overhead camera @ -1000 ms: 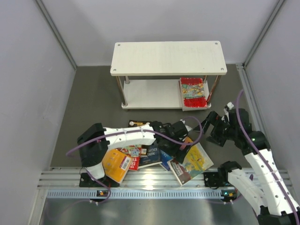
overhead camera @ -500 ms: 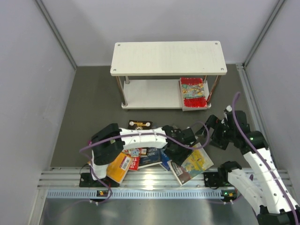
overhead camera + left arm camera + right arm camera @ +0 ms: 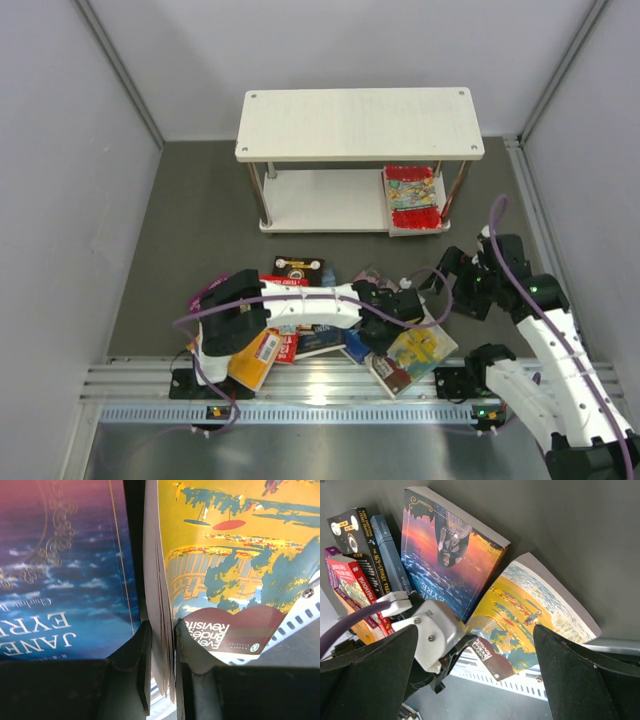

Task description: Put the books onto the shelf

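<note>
Books (image 3: 320,335) lie heaped at the lower centre of the overhead view, close to the arm bases. One red book (image 3: 412,198) already sits on the lower board of the shelf (image 3: 360,125), upper centre.

Left wrist view: the left gripper (image 3: 162,625) pinches the yellow book (image 3: 225,555) by its page edge, beside the blue book (image 3: 65,570), probably to lift it clear.

Right wrist view: the right gripper (image 3: 475,630) hovers above with its fingers wide apart, holding nothing.
</note>
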